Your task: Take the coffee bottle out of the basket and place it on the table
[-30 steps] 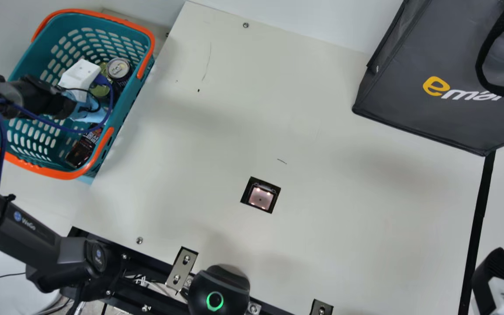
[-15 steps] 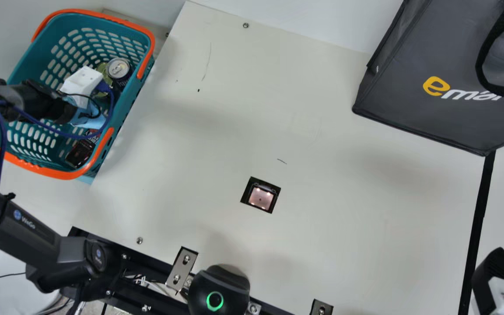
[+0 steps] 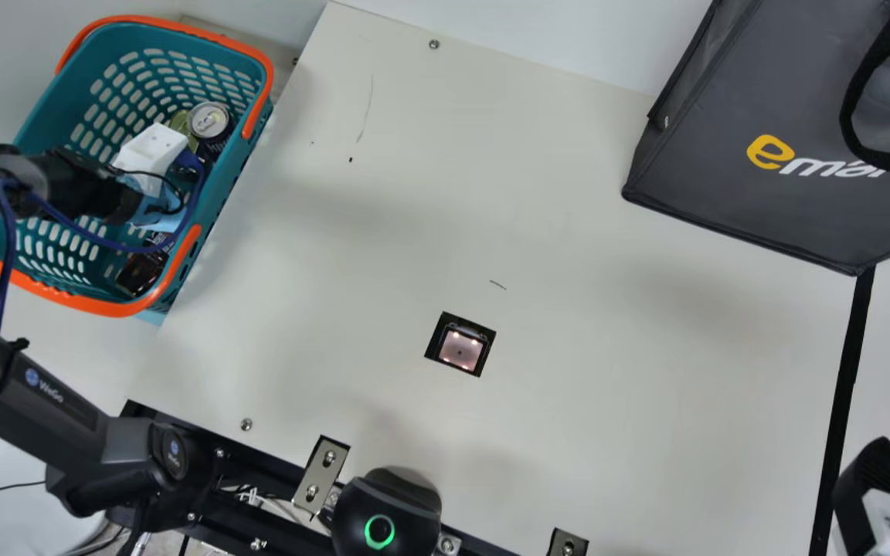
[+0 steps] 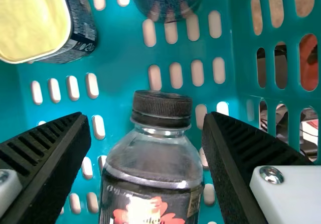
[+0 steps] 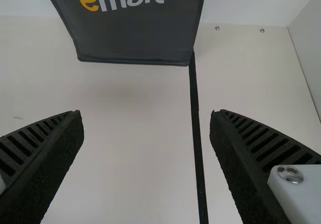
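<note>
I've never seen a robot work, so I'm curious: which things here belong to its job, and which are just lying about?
Part of the job:
coffee bottle
basket
table
left hand

Just lying about:
drink can
yellow-topped tin
dark bag

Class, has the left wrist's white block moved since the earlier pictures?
Yes: in the main view, the white block has shifted toward the picture's bottom and slightly right against the basket.
</note>
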